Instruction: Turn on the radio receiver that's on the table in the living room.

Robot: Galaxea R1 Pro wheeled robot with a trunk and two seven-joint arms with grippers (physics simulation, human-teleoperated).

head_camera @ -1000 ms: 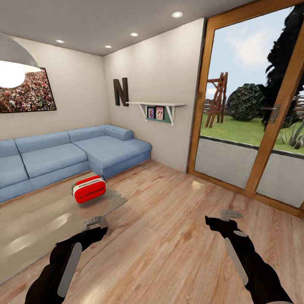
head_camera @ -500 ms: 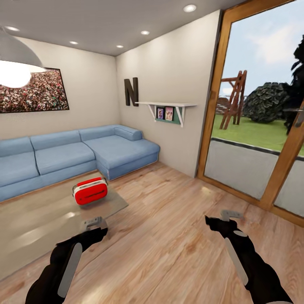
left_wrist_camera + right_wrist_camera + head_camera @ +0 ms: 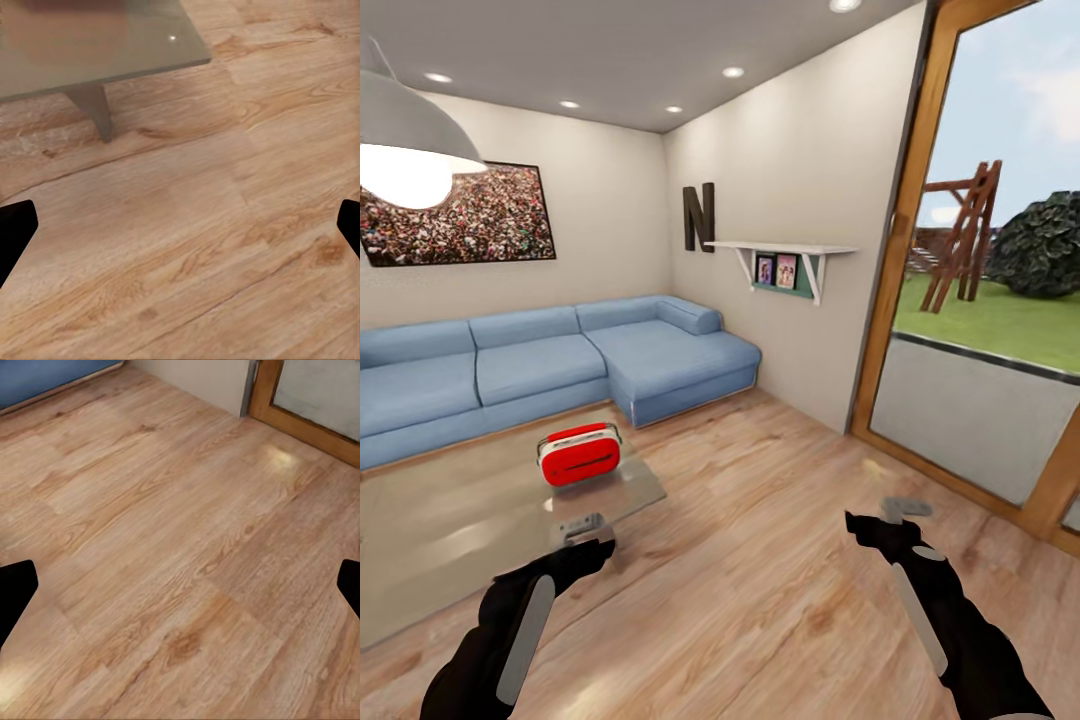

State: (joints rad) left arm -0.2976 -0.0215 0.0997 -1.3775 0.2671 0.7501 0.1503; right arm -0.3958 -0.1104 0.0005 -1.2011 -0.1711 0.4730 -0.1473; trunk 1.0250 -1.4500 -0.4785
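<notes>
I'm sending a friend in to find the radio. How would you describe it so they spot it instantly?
Find the blue corner sofa. In front of it stands a low grey table, and near its right end sits the radio receiver: a small, glossy red rounded box with a white band, the brightest red thing there.

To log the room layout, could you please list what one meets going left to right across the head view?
Pendant lamp → radio receiver on the table → letter N → wall shelf → glass door.
</notes>
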